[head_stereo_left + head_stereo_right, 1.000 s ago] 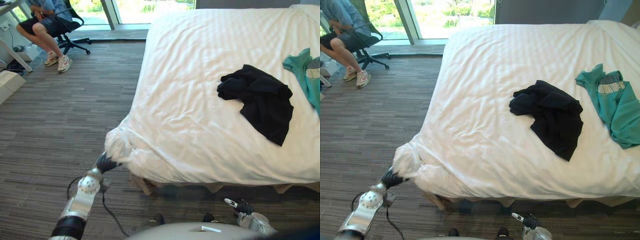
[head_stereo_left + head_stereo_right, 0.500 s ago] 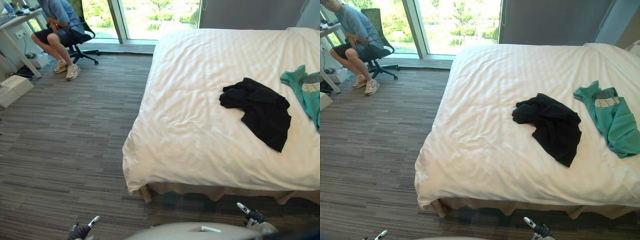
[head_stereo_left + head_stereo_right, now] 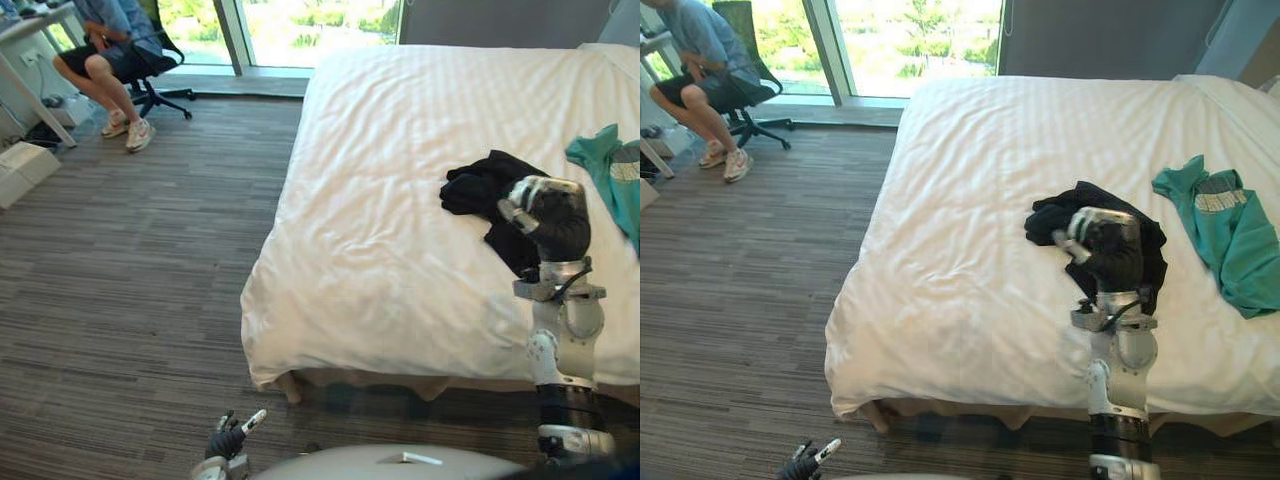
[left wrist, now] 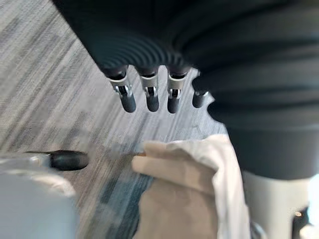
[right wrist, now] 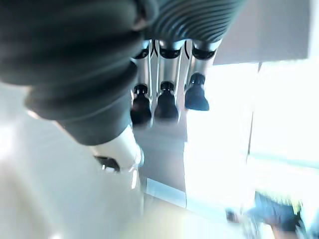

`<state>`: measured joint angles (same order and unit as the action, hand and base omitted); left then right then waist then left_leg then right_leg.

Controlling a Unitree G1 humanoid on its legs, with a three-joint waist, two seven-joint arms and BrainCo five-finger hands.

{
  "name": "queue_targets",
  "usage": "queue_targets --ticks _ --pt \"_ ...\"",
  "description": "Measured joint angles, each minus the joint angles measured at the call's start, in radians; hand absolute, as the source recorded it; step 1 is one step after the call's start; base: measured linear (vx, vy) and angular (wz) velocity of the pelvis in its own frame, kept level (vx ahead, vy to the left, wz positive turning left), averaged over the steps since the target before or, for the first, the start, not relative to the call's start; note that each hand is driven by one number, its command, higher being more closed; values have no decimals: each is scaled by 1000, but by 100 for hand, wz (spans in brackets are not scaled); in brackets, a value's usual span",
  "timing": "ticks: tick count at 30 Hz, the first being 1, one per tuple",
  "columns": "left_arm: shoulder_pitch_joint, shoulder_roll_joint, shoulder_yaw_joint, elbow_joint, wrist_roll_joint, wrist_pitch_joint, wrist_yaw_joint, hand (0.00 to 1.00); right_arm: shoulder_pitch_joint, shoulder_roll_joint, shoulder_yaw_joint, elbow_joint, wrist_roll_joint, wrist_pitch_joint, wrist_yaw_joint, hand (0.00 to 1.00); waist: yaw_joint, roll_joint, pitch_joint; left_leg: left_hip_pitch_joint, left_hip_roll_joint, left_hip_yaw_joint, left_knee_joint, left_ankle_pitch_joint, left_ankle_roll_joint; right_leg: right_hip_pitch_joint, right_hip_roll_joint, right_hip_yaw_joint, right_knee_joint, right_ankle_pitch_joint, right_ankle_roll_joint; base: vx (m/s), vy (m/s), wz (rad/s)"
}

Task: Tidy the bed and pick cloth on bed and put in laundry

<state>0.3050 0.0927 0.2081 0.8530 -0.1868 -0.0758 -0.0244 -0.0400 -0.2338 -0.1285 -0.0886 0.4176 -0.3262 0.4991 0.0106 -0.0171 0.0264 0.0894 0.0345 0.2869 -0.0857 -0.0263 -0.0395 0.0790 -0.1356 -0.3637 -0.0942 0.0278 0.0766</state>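
A white duvet covers the bed (image 3: 400, 180). On its right half lies a crumpled black cloth (image 3: 470, 186), with a teal garment (image 3: 612, 160) at the far right edge. My right hand (image 3: 552, 222) is raised over the bed's near side, in front of the black cloth. Its fingers (image 5: 167, 104) are curled into a fist with nothing in them. My left hand (image 3: 230, 440) hangs low over the floor by the bed's near left corner. Its fingers (image 4: 149, 97) are straight and hold nothing.
A person (image 3: 105, 50) sits on an office chair by a desk at the far left, near the window. A white box (image 3: 22, 168) lies on the carpet at the left. The bed's near corner and beige skirt (image 4: 199, 169) are close to my left hand.
My left hand has left the duvet corner and dropped low; that corner now lies smooth. My right arm has risen over the bed and its fingers have curled shut. The camera shifted.
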Motion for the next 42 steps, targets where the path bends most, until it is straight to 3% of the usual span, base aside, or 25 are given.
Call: queue_targets --ticks 2,5,7,9,10,14,16,21,22,29,31,34,38,42 --pt "-3 -1 -18 21 1 -11 -2 0 37 -1 50 80 2 109 86 100 5 -11 4 -2 1 6 20 -15 0 5 -5 13 0 0 0 23 -6 -17" --pt "-4 8 -49 68 1 -40 -1 0 36 -13 238 76 5 162 205 100 -1 -3 9 -1 0 4 21 -24 -1 3 -9 19 0 -1 3 -36 -23 -12" --pt "-4 9 -50 82 0 -65 0 0 -36 -13 384 56 12 210 217 100 2 -4 10 2 0 -8 21 -24 -1 15 -8 13 0 -5 7 -74 -36 12" --pt "-6 8 -53 84 0 -82 0 0 -165 0 510 60 11 295 193 100 24 -4 12 10 0 -42 22 -23 0 34 -8 -14 1 -6 9 -87 -44 37" --pt "-6 6 -53 87 -7 -88 -2 0 -235 27 555 74 11 348 168 100 53 -4 13 10 0 -58 22 -20 4 38 -9 -33 6 -7 11 -97 -31 33" --pt "-2 6 -48 126 -18 -107 -13 0 -384 94 652 162 11 443 79 100 92 -7 22 -6 -7 -119 19 -4 11 51 -16 -87 9 -8 12 -78 -19 46" --pt "-4 8 -48 120 -11 -130 -15 0 -464 151 695 256 8 484 -1 100 120 -15 46 -30 -13 -166 19 13 12 51 -22 -132 17 -10 11 -77 -17 61" --pt "-37 20 -55 65 23 -134 -27 0 -618 239 713 364 -18 494 -127 100 172 -34 144 -119 -15 -225 45 40 12 -16 -40 -190 76 -25 -1 -80 13 46" --pt "-59 27 -76 24 23 -134 -36 0 -693 249 710 395 -48 493 -163 100 185 -32 207 -167 -16 -243 73 49 17 -53 -46 -207 119 -38 -7 -72 17 35" --pt "-130 34 -141 -170 23 -123 -40 0 -893 261 639 500 -126 483 -259 100 228 -10 396 -303 -17 -278 157 66 18 -164 -77 -249 223 -63 -30 -87 25 23" --pt "-140 38 -174 -222 20 -110 -37 0 -929 258 627 530 -128 483 -287 100 229 1 410 -348 -19 -296 181 66 17 -195 -78 -259 241 -67 -35 -76 -3 24" --pt "-174 37 -203 -249 9 -100 -34 0 -960 251 562 602 -128 476 -335 100 259 29 429 -405 -21 -306 224 60 17 -242 -93 -269 291 -89 -40 -64 -1 16" --pt "-222 28 -228 -273 -5 -83 -35 0 -983 251 478 698 -130 459 -401 100 280 60 451 -515 -26 -330 307 45 13 -346 -139 -285 427 -151 -51 -78 -5 20" --pt "-249 -27 -229 -321 -38 -85 -42 0 -982 249 443 769 -137 451 -430 100 280 79 465 -610 -31 -325 370 35 12 -450 -183 -282 543 -198 -70 -73 -19 6"
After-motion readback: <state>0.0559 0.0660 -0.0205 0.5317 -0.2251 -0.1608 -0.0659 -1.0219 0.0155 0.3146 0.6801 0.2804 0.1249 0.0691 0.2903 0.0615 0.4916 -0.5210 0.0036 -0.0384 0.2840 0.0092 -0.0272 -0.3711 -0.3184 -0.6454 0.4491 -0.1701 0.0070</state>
